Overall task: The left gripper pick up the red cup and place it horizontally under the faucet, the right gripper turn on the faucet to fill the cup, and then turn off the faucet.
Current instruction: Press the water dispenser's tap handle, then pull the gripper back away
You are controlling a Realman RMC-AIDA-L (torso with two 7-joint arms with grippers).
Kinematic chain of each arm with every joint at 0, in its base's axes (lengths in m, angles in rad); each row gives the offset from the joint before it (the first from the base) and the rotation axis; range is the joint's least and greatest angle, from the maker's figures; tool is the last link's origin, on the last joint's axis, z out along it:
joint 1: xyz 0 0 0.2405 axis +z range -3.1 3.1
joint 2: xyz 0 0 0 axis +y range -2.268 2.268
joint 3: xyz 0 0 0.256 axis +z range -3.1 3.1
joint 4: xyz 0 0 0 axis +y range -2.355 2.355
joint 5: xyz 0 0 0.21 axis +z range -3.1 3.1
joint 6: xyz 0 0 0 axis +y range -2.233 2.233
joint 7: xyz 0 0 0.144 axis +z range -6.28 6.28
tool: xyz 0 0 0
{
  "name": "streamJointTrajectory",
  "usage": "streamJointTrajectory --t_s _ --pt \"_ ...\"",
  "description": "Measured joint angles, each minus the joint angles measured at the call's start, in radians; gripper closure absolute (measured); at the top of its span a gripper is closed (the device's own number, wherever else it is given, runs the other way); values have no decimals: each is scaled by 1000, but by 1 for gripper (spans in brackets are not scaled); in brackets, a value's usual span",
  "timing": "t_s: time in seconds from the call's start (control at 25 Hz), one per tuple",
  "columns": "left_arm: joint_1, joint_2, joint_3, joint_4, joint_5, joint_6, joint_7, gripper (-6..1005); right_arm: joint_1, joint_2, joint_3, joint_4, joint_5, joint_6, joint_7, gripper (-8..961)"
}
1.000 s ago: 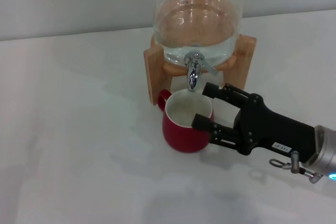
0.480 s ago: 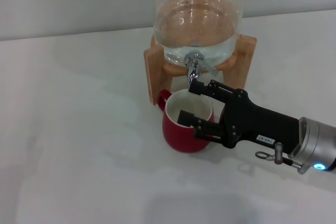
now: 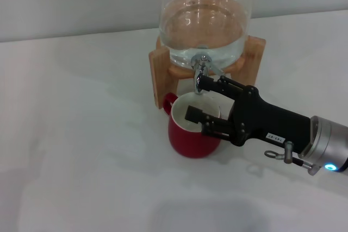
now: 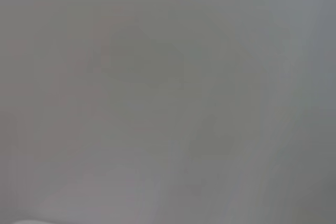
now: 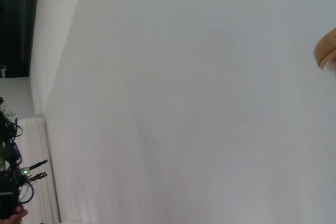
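On a plain white tabletop [image 3: 81, 150], we see the red cup [image 3: 187, 137] standing upright directly below the faucet [image 3: 202, 74], its loop handle turned toward the wooden stand [image 3: 160, 77]. The cup is squat glazed ceramic, dark red outside and white within. The faucet is small polished chrome, its spout pointing down over the cup's mouth, fitted to a clear glass dispenser [image 3: 204, 20] that holds water and rests in a light wooden cradle with two upright side boards.

The right end effector [image 3: 202, 99], matte black and blocky with a small white label and a silver fitting, reaches in from the robot's right and crosses over the cup's rim, covering part of its right side. Its two fingers are spread apart: the upper one lies at the faucet's spout, the lower one over the cup's opening; we see nothing held between them.

The left end effector appears in none of our views; the left wrist camera shows only flat grey. The right wrist camera shows white tabletop and a sliver of wood [image 5: 326, 48]
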Motion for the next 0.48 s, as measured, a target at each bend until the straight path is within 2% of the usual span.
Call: streamJointTrajectory --t_s 0.48 --pt "-9 2 0 0 1 -4 0 120 13 5 -18 -7 -6 19 6 161"
